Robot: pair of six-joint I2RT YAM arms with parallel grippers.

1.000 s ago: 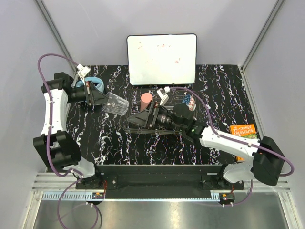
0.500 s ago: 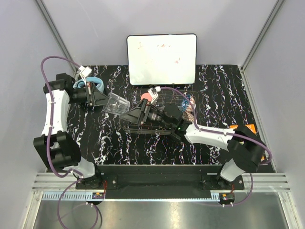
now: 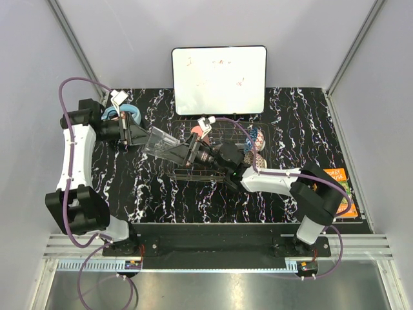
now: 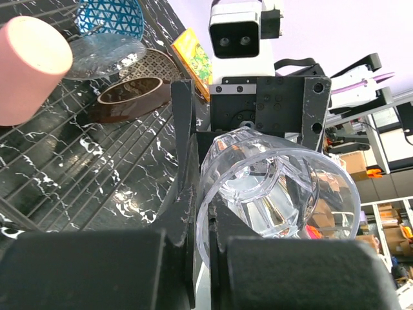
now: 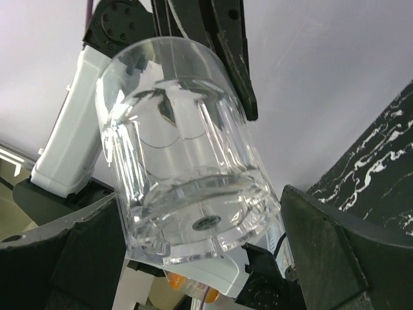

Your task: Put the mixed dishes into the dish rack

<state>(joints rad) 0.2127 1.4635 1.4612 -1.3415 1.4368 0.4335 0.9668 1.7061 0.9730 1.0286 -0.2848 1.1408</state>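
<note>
Clear glass mug held in the air between both grippers

The mug point(image 3: 160, 141) hangs just left of the dish rack point(image 3: 193, 173), near its far left corner. The left gripper point(image 3: 146, 137) pinches its rim tight; the right gripper point(image 5: 197, 252) stands wide, one finger on either side of the mug's base. A pink cup point(image 4: 29, 68) lies in the rack.

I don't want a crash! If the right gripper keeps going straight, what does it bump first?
Most likely the clear glass mug. Its base sits between the fingers of the open right gripper, and the left gripper holds its rim.
</note>
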